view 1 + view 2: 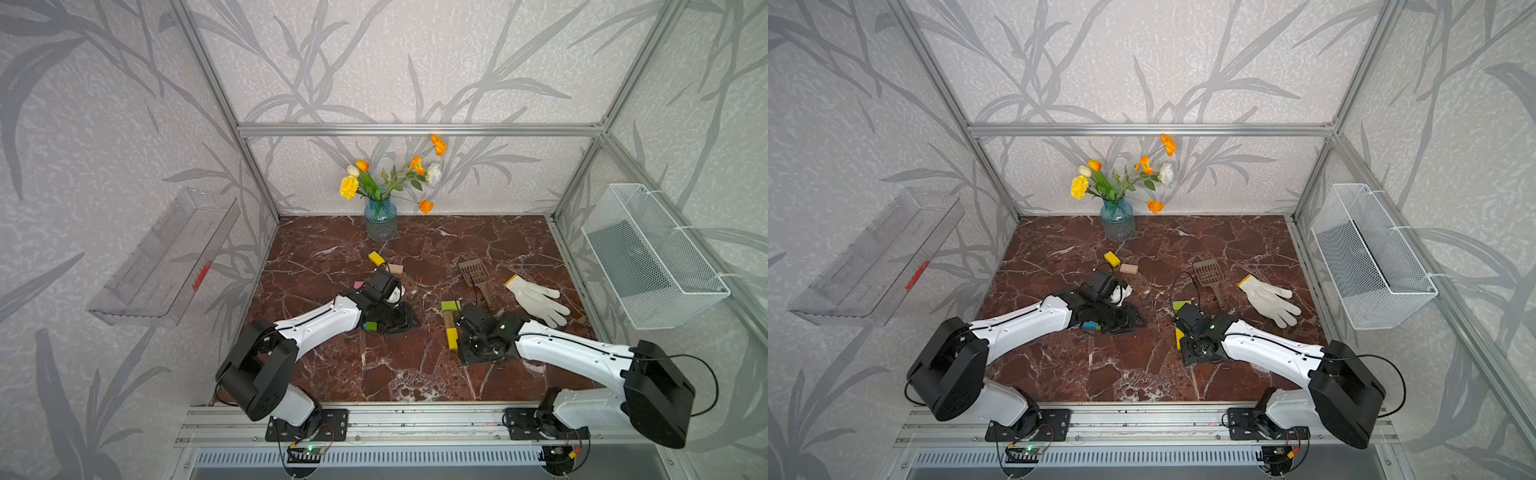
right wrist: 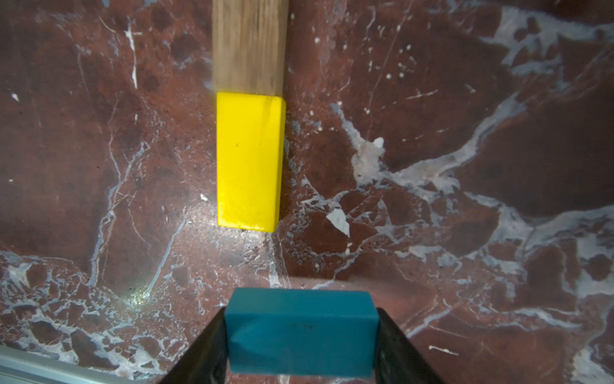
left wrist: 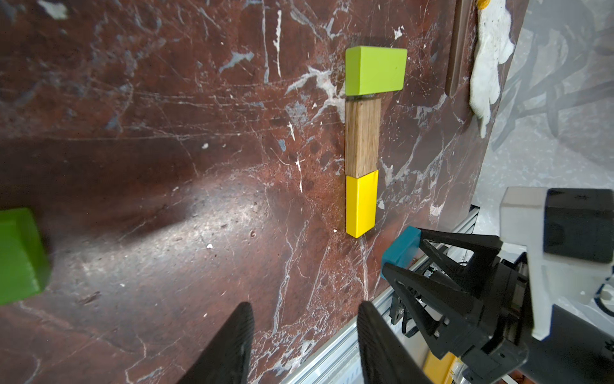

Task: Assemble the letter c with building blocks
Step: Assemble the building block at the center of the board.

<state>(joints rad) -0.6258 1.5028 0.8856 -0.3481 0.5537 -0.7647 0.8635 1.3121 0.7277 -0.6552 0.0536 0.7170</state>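
Observation:
Three building blocks lie end to end in a line: lime green (image 3: 375, 69) set crosswise, brown wood (image 3: 362, 139), then yellow (image 3: 360, 202). My right gripper (image 2: 300, 317) is shut on a teal block (image 2: 300, 329), held just above the marble a little short of the yellow block's (image 2: 249, 159) free end. My left gripper (image 3: 304, 332) hovers to the left of the line, open, with nothing between its fingers. A green block (image 3: 20, 256) lies beside it. Further back in a top view lie a yellow block (image 1: 376, 258), a tan one (image 1: 395, 268) and a pink one (image 1: 358, 285).
A blue glass vase of flowers (image 1: 380, 224) stands at the back. A brown slotted scoop (image 1: 473, 270) and a white glove (image 1: 536, 299) lie right of the line. A wire basket (image 1: 652, 257) and a clear tray (image 1: 166, 257) hang on the side walls. A metal rail (image 1: 415, 419) runs along the front edge.

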